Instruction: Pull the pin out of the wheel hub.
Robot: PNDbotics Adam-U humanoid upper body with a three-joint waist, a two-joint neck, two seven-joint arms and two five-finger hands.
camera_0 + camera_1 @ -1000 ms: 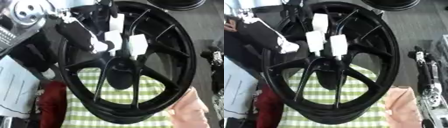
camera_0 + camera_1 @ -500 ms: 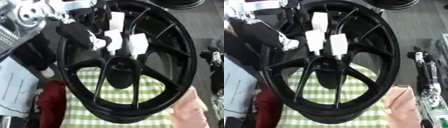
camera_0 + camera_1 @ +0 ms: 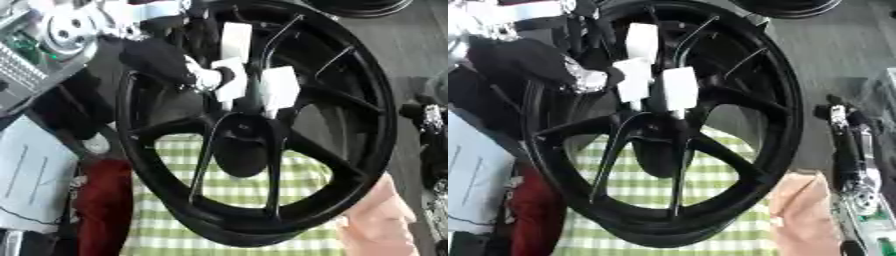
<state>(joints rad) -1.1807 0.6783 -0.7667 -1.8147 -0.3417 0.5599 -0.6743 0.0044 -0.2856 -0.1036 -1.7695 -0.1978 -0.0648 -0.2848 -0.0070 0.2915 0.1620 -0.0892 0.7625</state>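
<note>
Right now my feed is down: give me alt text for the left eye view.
The left hand, black-tipped fingers, reaches in from upper left to just above the hub of a black spoked wheel on a green checked cloth. Peach fabric lies at lower right.

Both views are soft and slightly blurred, with no crisp edges anywhere. Light is bright and even, falling from above. The black wheel (image 3: 262, 125) reads almost as a flat silhouette, its spokes carrying thin pale highlights. White blocks just above the wheel's centre are washed out by glare. The checked cloth (image 3: 227, 190) behind the lower spokes looks hazy. Shadows seem faint, perhaps lost in the blur.
</note>
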